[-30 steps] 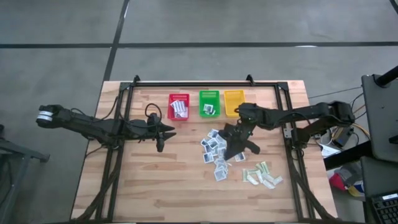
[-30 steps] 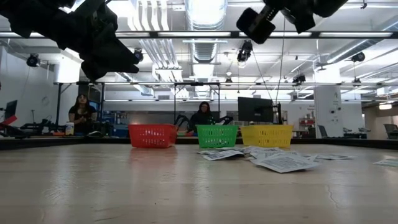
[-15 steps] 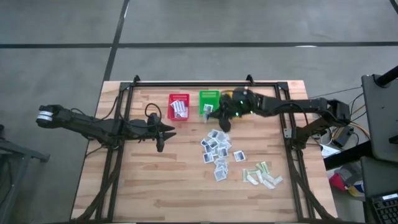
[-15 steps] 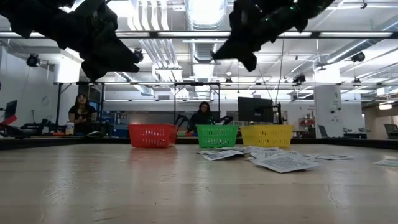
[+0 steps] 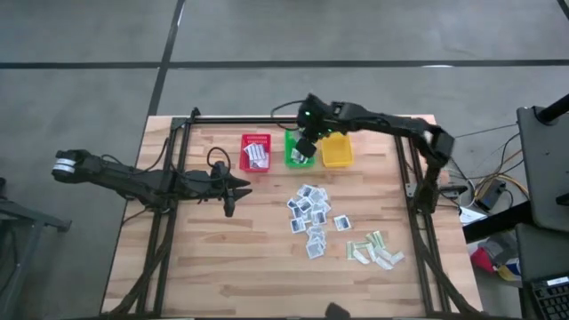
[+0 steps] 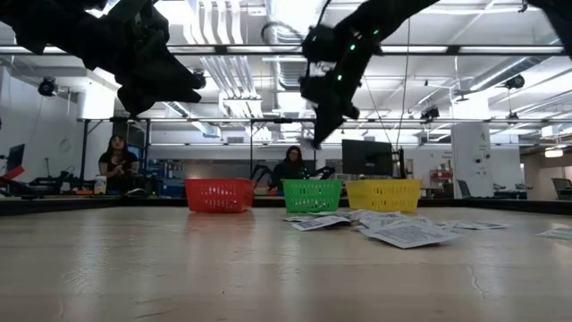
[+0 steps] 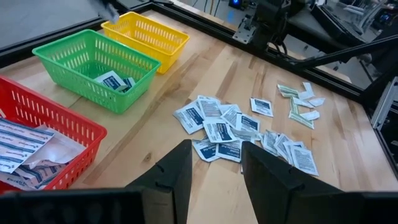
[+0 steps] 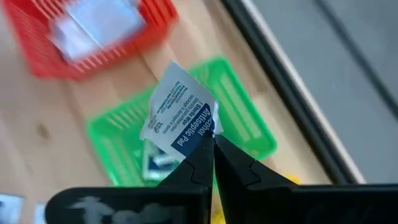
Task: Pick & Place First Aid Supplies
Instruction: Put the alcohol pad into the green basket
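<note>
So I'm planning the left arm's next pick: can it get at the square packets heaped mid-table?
Probably yes. The left gripper hangs open beside the square packets, with bare wood between, and the right gripper is over the green basket.

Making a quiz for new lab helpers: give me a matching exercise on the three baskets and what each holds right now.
Things:
1. red basket
2. green basket
3. yellow basket

Contents:
A. nothing visible inside
B. long white packets with blue stripes
C. small square white-blue packets

Pairs: 1-B, 2-C, 3-A
</note>
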Available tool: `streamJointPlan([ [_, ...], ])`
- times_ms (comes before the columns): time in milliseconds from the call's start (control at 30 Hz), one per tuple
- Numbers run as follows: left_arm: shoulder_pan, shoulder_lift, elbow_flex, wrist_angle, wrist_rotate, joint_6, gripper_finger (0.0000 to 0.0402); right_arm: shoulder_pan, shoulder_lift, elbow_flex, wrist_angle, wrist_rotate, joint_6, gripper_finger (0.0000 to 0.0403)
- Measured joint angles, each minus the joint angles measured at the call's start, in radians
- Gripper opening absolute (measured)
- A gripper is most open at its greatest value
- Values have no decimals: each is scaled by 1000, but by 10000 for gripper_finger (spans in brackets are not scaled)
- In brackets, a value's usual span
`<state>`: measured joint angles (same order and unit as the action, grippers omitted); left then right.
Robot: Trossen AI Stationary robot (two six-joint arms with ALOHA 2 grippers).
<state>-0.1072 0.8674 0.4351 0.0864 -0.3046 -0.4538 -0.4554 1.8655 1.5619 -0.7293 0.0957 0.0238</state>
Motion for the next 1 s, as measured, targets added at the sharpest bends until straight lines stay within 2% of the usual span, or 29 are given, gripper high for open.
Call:
streamJointPlan([
  [167,0,0,0,0,0,1,133,-12,128,114,-135,-20,-4,8],
  [367,0,0,0,0,0,7,133,-12,249,220,-189,-90,-20,8],
  [467,0,0,0,0,0,7,133,-10,302,283,-251,-90,-19,8],
  [700,0,0,0,-1,0,7,133,-10,377,414,-338,-62,-47,8],
  [1000,0,0,0,-7,0,8,133,-14,443,493,-458,-69,-158,17],
])
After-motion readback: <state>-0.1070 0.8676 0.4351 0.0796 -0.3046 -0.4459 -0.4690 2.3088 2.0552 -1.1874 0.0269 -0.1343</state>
